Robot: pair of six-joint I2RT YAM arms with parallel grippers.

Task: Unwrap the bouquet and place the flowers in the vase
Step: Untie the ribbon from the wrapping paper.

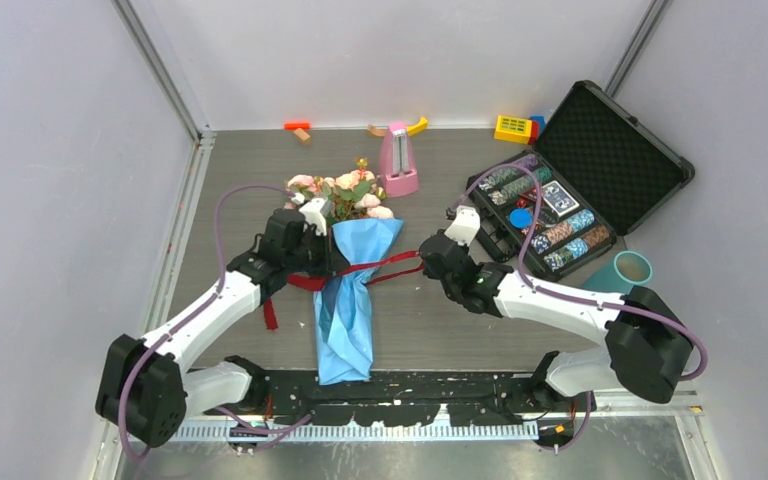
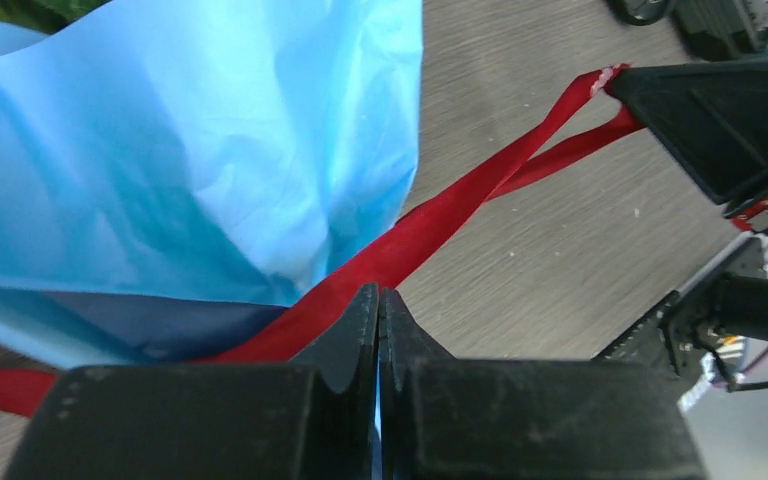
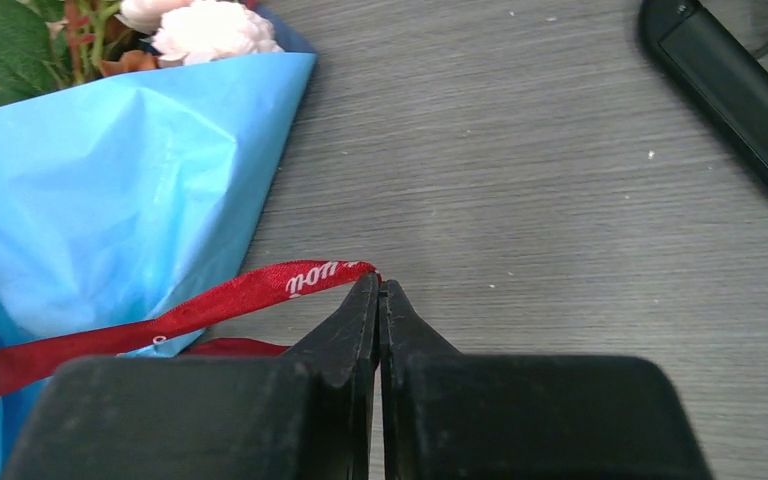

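Note:
The bouquet lies flat mid-table, its blue paper cone [image 1: 348,305] pointing toward me and the flowers [image 1: 338,193], pink and peach roses with green leaves, at the far end. A dark red ribbon [image 1: 385,266] circles the cone's waist. My left gripper [image 1: 331,262] sits at the cone's left side, shut where the ribbon [image 2: 430,225] meets the paper [image 2: 160,150]. To the right of the cone, my right gripper [image 1: 426,262] is shut on a printed fold of the ribbon, which runs across to the cone. The teal vase [image 1: 628,268] stands at the right, beside the right arm.
A pink metronome-shaped object [image 1: 397,160] stands just behind the flowers. An open black case of poker chips [image 1: 560,205] lies at the right rear. Small toy blocks [image 1: 513,127] lie along the back wall. A loose ribbon tail [image 1: 269,312] lies under my left arm.

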